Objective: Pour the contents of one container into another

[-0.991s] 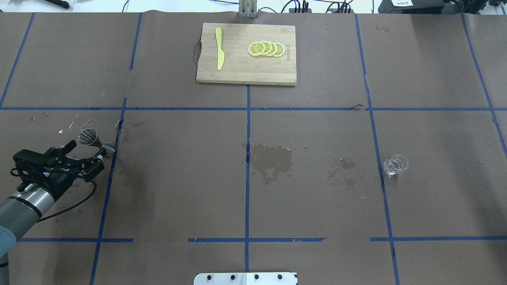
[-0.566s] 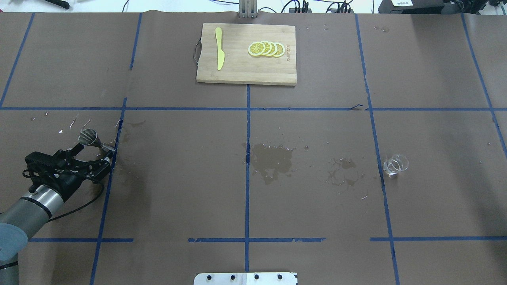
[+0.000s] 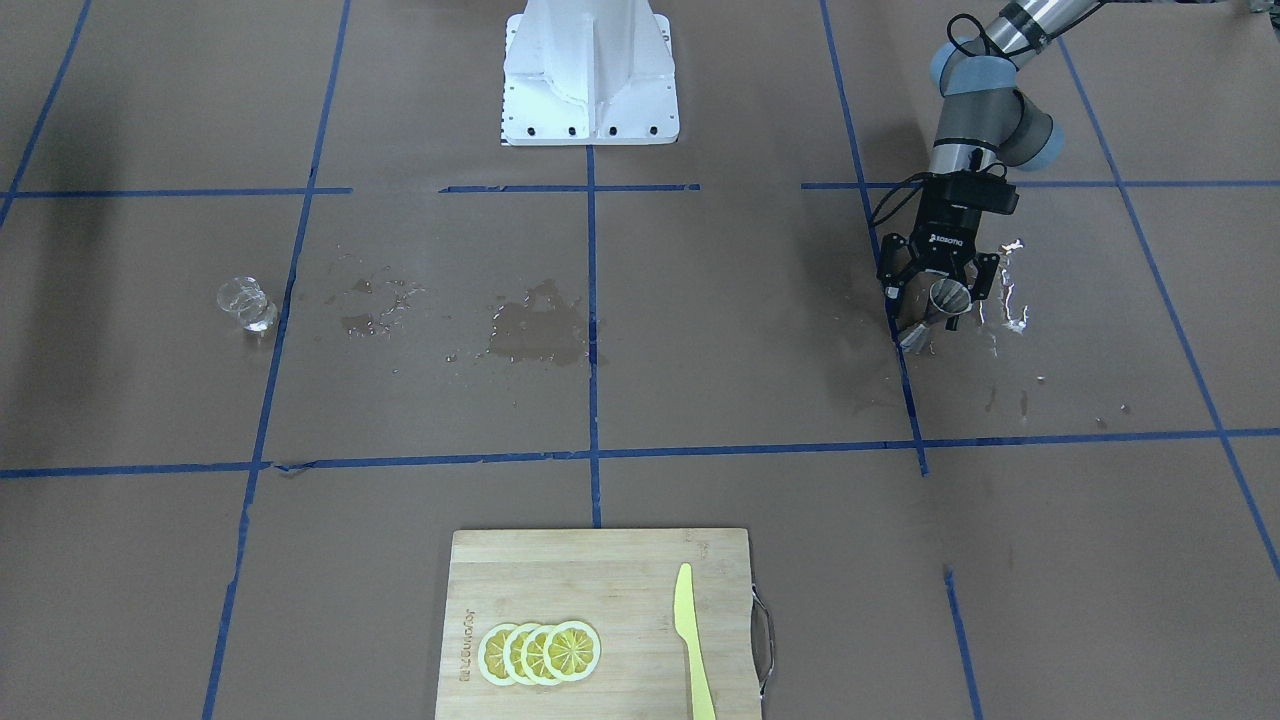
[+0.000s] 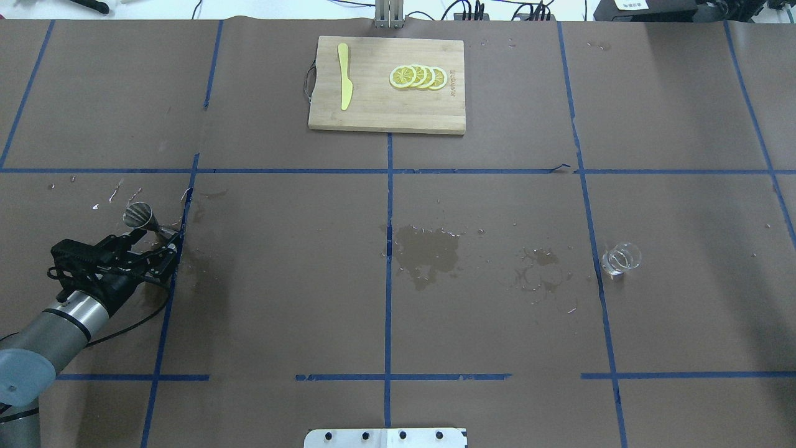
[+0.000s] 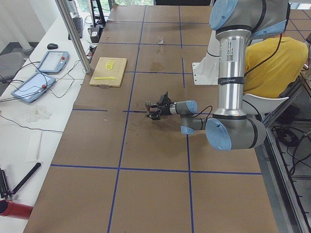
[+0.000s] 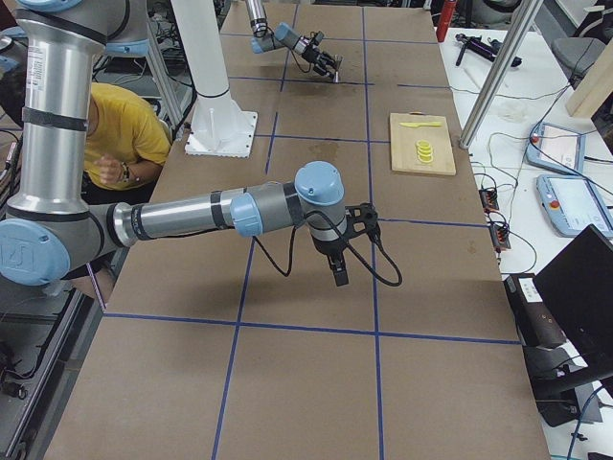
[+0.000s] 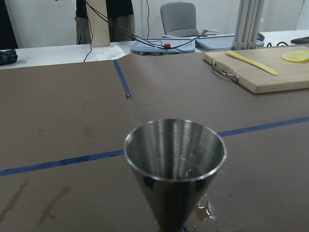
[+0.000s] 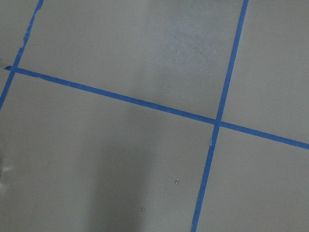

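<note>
The steel jigger (image 4: 142,218) stands near the table's left edge in the overhead view, beside a blue tape line. My left gripper (image 4: 153,242) is closing, level with the table, its fingers on either side of the jigger's (image 3: 944,300) lower half without gripping it yet. In the left wrist view the jigger's (image 7: 175,169) open cup fills the middle, very close. The clear glass beaker (image 4: 620,257) sits far off on the right side, nothing near it. My right gripper (image 6: 340,273) shows only in the exterior right view, hovering over bare paper; it is open.
A wooden cutting board (image 4: 385,115) with lemon slices (image 4: 418,77) and a yellow knife (image 4: 344,76) lies at the far middle. Wet patches (image 4: 426,247) darken the paper at the centre, and droplets (image 3: 1005,300) lie around the jigger. The robot's base (image 3: 590,80) is at the near edge.
My left gripper has moved down, so its closing fingers now flank the jigger. The jigger and the beaker have not moved.
</note>
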You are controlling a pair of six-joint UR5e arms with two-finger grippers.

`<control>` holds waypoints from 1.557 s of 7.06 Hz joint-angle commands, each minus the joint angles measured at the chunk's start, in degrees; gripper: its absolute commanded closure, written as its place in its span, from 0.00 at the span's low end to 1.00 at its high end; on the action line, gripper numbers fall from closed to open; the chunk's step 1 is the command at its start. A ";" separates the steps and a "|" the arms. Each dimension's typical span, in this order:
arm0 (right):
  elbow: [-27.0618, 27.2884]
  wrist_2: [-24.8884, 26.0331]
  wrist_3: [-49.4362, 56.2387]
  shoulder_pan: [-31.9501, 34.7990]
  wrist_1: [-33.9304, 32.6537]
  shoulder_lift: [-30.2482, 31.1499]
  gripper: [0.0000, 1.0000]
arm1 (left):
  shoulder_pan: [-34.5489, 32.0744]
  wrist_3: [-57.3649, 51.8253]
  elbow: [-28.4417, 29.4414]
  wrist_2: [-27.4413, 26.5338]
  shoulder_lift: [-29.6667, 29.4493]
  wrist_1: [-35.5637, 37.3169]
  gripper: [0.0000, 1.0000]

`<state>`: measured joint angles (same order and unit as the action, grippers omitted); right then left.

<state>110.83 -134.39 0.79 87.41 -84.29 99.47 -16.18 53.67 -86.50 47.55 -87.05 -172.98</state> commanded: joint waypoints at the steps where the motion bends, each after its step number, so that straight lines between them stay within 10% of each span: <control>1: 0.09 0.00 0.09 0.22 0.00 0.02 0.00 | -0.08 0.56 -0.24 -0.87 0.04 -0.34 0.46; 11: 0.09 -0.09 0.00 0.31 0.00 -0.15 0.00 | 0.01 0.47 -0.16 -1.14 -0.23 -1.22 0.47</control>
<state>110.92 -134.47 0.79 87.75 -84.29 99.37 -16.20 54.15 -86.67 46.40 -87.27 -174.15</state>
